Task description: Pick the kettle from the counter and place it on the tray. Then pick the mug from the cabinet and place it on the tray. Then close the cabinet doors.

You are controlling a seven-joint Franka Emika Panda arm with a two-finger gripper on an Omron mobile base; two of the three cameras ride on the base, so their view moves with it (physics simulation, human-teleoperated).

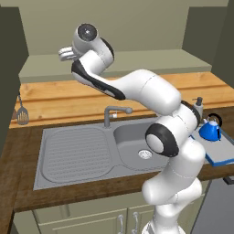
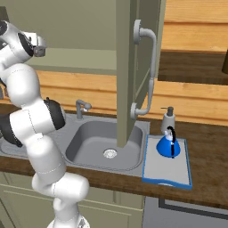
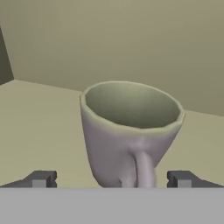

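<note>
Olive-green cabinet (image 1: 137, 27) space is seen above the counter (image 1: 27, 151), its door (image 2: 129, 75) swung open. On the tray (image 2: 176, 171) beside the sink (image 2: 93, 142) stands the kettle (image 2: 168, 145). Inside the cabinet, the mug (image 3: 129, 131) is flanked by the gripper (image 3: 111, 179), jaws spread wide, untouched.

Grey mug (image 3: 127, 131) upright on pale cabinet shelf (image 3: 39, 127); tray (image 2: 168, 169) on counter (image 2: 205, 151).

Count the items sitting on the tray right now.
1: the kettle stands at the back of the tray, beside the sink. The mug is on the cabinet shelf.
</note>
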